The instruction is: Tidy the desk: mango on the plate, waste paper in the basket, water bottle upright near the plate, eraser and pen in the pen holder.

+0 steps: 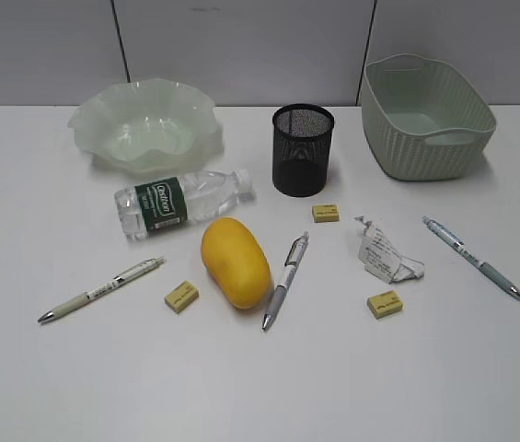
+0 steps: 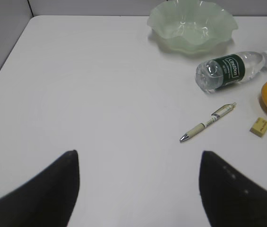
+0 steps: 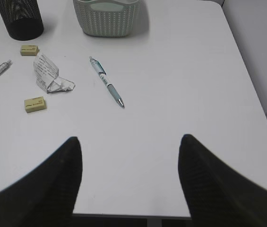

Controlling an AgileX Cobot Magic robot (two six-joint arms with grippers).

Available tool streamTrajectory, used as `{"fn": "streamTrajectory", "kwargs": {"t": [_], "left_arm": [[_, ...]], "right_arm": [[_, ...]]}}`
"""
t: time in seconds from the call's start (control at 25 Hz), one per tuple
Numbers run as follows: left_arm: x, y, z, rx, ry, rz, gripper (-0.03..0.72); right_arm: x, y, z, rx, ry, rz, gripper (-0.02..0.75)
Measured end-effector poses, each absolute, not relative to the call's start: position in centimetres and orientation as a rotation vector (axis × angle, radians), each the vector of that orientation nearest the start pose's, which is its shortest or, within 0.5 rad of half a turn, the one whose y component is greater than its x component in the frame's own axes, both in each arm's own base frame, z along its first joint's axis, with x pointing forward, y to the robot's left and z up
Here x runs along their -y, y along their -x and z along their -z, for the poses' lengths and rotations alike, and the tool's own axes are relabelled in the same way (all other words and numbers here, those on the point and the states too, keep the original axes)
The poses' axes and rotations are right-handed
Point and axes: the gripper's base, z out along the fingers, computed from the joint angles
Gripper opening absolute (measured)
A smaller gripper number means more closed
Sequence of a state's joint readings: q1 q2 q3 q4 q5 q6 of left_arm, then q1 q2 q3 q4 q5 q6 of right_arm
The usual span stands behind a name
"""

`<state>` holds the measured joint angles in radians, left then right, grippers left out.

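On desk [image 1: 48, 387]: bottle [image 1: 179, 202] lying flat, mango [image 1: 235, 261] beside; both round, may roll if nudged. Left gripper [image 2: 138, 189], right gripper [image 3: 131, 182] wide, empty.

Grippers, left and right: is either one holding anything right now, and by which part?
Nothing is held. The left gripper and right gripper both stand open over bare desk, touching nothing.

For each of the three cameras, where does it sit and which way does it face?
Exterior: raised at the desk's front, slanting down toward the back wall; no robot parts show.
Left wrist: on the left arm, facing the plate; the open left hand frames the bottom.
Right wrist: on the right arm, facing the basket; the open right hand shows.
Shared: both wrist views catch the pen holder.
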<state>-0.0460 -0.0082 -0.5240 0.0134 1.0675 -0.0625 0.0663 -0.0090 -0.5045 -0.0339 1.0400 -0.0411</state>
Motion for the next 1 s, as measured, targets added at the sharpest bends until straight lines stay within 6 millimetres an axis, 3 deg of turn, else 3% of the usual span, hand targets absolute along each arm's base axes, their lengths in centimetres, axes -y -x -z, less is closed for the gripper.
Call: {"fn": "streamTrajectory", "kwargs": {"t": [1.0], "left_arm": [[-0.03,0.7,-28.34,-2.034,0.017,0.068,0.561]], "right_arm": [[0.31,0.58,-28.02,-2.007,0.106,0.024,0.509]]}}
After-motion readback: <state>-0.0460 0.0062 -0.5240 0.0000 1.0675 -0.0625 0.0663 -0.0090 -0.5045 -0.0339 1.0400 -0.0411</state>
